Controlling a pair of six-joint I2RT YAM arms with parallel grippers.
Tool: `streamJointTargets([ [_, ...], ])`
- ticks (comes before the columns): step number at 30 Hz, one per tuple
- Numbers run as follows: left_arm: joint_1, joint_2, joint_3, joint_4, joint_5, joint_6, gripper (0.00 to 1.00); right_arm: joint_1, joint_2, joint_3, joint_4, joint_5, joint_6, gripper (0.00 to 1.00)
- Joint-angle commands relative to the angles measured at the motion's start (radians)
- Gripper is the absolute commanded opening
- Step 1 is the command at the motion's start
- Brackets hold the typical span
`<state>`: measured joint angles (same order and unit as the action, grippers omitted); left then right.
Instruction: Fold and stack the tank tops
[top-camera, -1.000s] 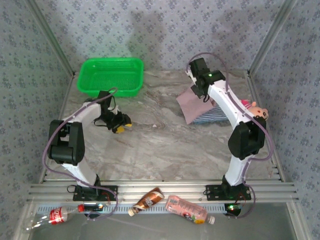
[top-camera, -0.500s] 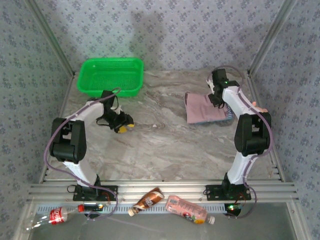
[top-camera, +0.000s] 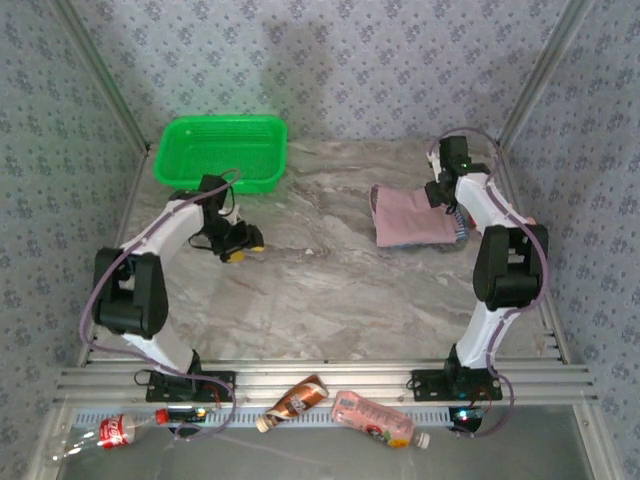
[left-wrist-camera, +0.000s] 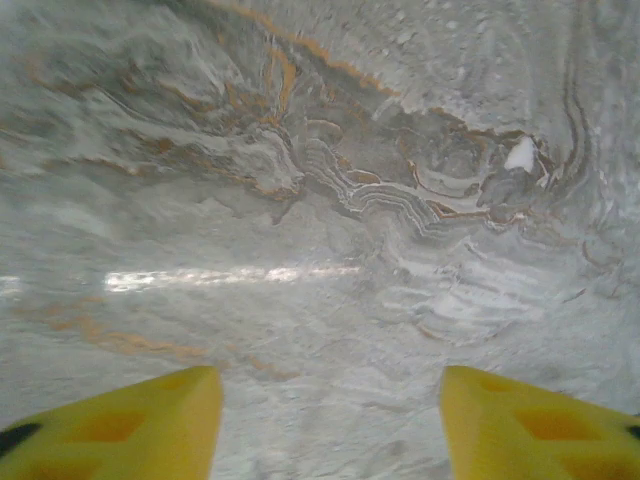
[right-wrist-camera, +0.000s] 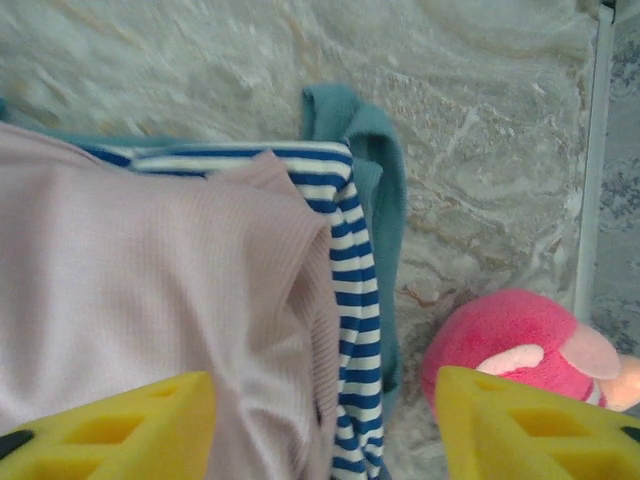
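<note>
Lift right claw (right-wrist-camera: 325, 425), wide and empty, straight up away from pink top (right-wrist-camera: 150, 290) just beneath, stacked on striped top (right-wrist-camera: 350, 300) and teal top (right-wrist-camera: 375, 170); avoid snagging fabric. Hold left claw (left-wrist-camera: 330, 420), wide too, over table (left-wrist-camera: 320, 200).

High rear view over table (top-camera: 330, 290), wrist views close, looking down, right shares pink top (top-camera: 412, 216)

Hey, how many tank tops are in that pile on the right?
3, stacked at the table's far right: pink top uppermost, striped top under it, teal top at the bottom with its edge peeking out. Any others beneath would be hidden.
</note>
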<state>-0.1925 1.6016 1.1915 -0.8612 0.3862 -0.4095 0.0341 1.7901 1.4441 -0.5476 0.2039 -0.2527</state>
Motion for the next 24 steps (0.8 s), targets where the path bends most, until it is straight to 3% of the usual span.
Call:
streamJointTargets([
  [1, 0.059, -0.147, -0.059, 0.005, -0.115, 0.073, 0.72, 0.013, -0.186, -0.103, 0.072, -0.189, 0.108, 0.7],
  [2, 0.084, -0.172, -0.079, 0.035, -0.137, 0.095, 0.74, 0.019, -0.225, -0.149, 0.104, -0.237, 0.133, 0.82],
  [4, 0.141, -0.223, -0.13, 0.126, -0.192, 0.142, 0.8, 0.027, -0.315, -0.312, 0.221, -0.309, 0.166, 0.97],
  [5, 0.162, -0.241, -0.159, 0.174, -0.209, 0.162, 0.81, 0.029, -0.353, -0.383, 0.283, -0.331, 0.19, 1.0],
  [7, 0.198, -0.273, -0.228, 0.341, -0.244, 0.204, 0.87, 0.028, -0.434, -0.542, 0.435, -0.351, 0.234, 1.0],
  [9, 0.213, -0.282, -0.287, 0.463, -0.29, 0.235, 0.94, 0.028, -0.475, -0.651, 0.527, -0.283, 0.266, 1.0],
  [15, 0.252, -0.314, -0.494, 0.807, -0.38, 0.298, 0.97, 0.011, -0.513, -0.869, 0.733, -0.133, 0.228, 1.0],
  [21, 0.259, -0.276, -0.566, 0.953, -0.386, 0.34, 0.98, -0.071, -0.479, -0.973, 0.95, -0.185, 0.211, 1.0],
  [24, 0.258, -0.255, -0.573, 0.998, -0.372, 0.335, 0.99, -0.072, -0.46, -0.949, 0.941, -0.186, 0.212, 1.0],
])
